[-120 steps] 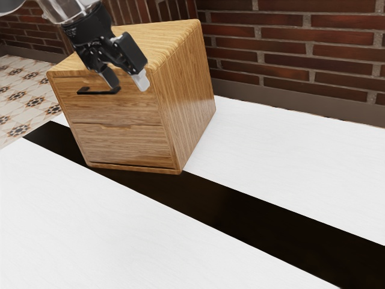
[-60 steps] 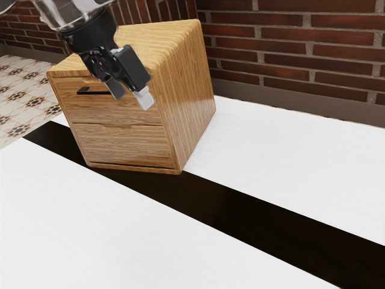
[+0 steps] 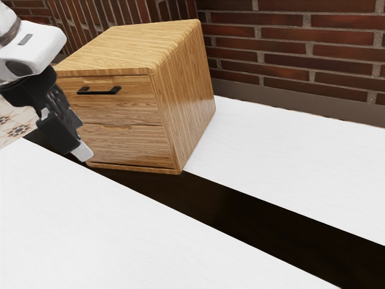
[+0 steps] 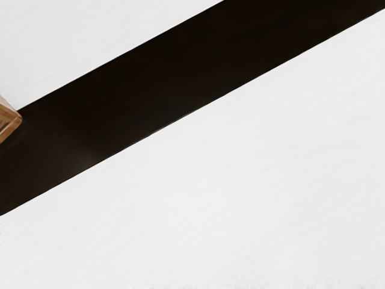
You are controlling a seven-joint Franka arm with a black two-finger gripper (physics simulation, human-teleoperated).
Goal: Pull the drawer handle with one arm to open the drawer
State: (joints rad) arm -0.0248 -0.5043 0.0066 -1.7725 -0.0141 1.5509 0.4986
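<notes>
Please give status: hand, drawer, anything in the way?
Hand apart from handle, lower, by cabinet front. Top drawer looks shut. Nothing seen between hand and handle.

**Arm cropped, cabinet edge covered**

In the exterior view the arm (image 3: 24, 45) runs off the left edge. Its tool (image 3: 71, 141) covers the lower left front edge of the wooden cabinet (image 3: 150, 90) and part of the tiled floor (image 3: 15, 129). In the wrist view, the picture's edge cuts the cabinet (image 4: 7, 123) down to one corner, and the counter (image 4: 240, 198) runs past every edge.
</notes>
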